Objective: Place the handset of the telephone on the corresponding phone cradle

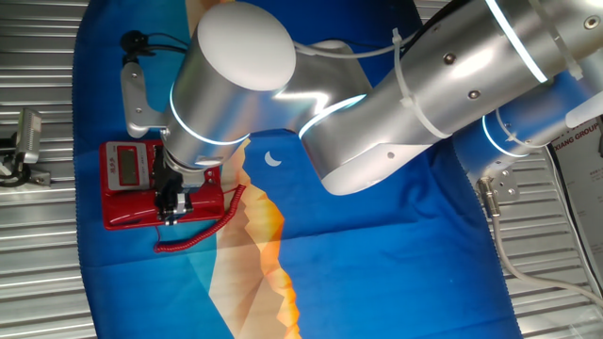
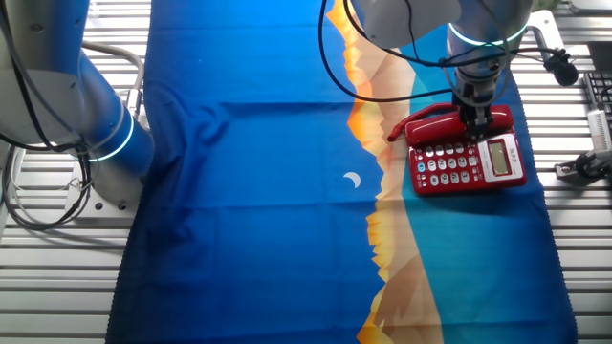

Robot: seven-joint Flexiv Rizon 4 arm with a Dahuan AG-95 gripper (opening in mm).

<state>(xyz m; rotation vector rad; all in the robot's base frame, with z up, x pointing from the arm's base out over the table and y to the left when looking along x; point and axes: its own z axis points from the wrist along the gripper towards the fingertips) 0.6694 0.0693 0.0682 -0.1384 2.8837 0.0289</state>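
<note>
On the phone cradle (image 2: 449, 122), handset (image 2: 442, 118) lengthwise along telephone (image 2: 466, 158) edge, fingers (image 2: 475, 118) at it.

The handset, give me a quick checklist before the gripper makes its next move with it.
1. Handset over the phone cradle strip: ok, it lies along the telephone's far edge.
2. Fully seated in the cradle: cannot tell, the gripper hides that end.
3. Gripper open or closed: cannot tell.
4. Coiled cord clear of the keypad: ok, it trails onto the cloth.
5. Telephone square on the cloth: ok.
</note>
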